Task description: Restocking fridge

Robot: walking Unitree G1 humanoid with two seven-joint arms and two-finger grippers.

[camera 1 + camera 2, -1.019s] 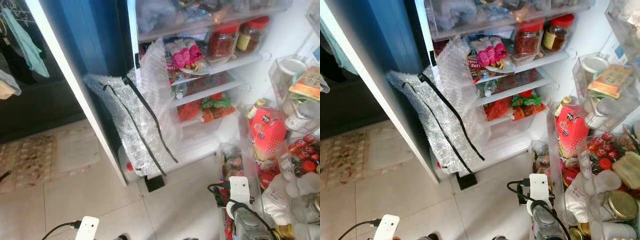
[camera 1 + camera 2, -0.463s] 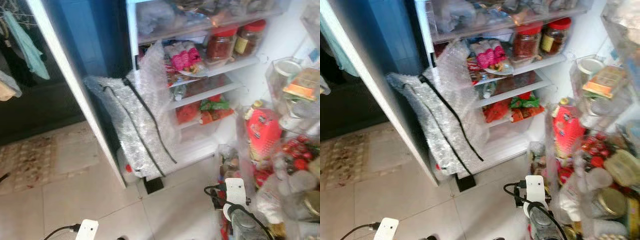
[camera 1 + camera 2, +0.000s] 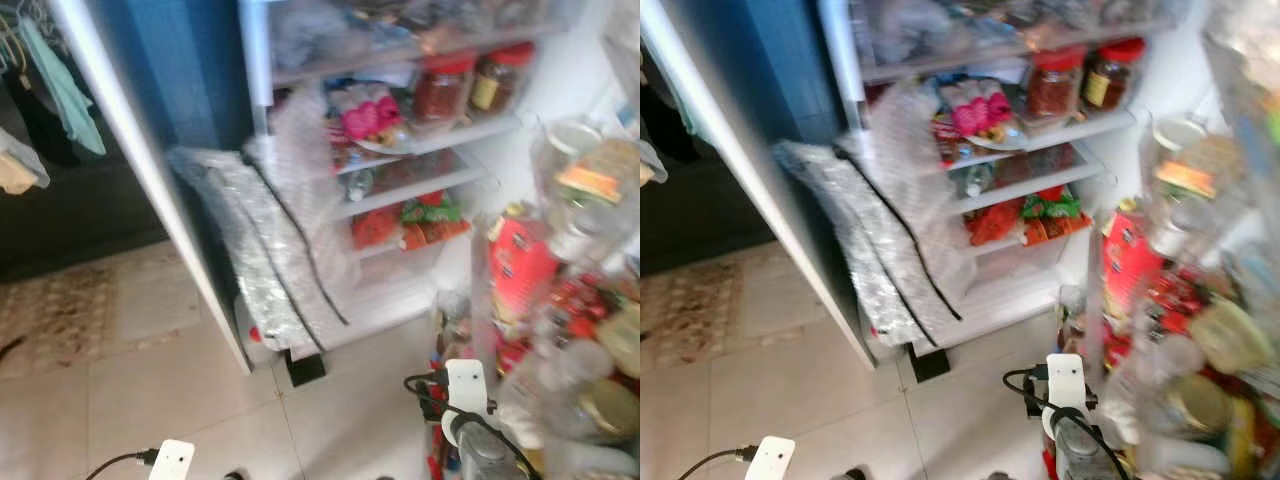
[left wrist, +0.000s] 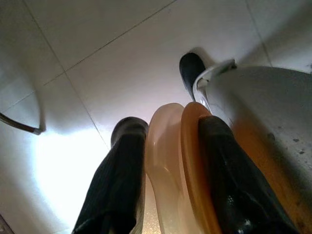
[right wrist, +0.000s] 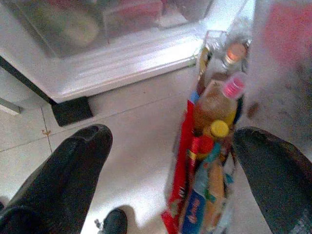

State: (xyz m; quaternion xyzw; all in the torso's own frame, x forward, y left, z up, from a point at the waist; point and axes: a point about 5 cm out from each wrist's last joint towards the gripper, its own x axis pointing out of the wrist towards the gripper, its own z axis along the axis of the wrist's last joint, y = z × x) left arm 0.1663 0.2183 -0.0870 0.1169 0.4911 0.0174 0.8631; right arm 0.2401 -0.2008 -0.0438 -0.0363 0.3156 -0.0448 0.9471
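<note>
- Left eye view: the fridge (image 3: 300, 330) stands open across the top and middle of the frame, shelves packed, two red-lidded jars (image 3: 470, 80) at upper right. A sheet of bubble wrap (image 3: 270, 240) sags from the fridge's left edge towards the floor. The door racks (image 3: 570, 300) crowd the right side, blurred, with a red packet (image 3: 522, 265) among them. The right arm's wrist (image 3: 468, 400) shows low, right of centre, just before those racks.
- Right eye view: the same scene; the tiled floor (image 3: 790, 380) fills the lower left.
- Left wrist view: the left gripper (image 4: 168, 161) has its two black fingers pressed onto a pair of thin stacked plates (image 4: 178, 156), one pale, one orange, held on edge above the tiles. These are probably flat dishes or lids; the close view leaves it unsure.
- Right wrist view: the right gripper (image 5: 170, 170) is spread wide with nothing between its fingers, pointed at the lowest door rack, where upright bottles (image 5: 214, 107) sit in the middle and right of the frame.
- The held plates sit with the left arm, and the shelves lie ahead and up to its right, so that arm must carry them across, long edge turned level to slide in.
</note>
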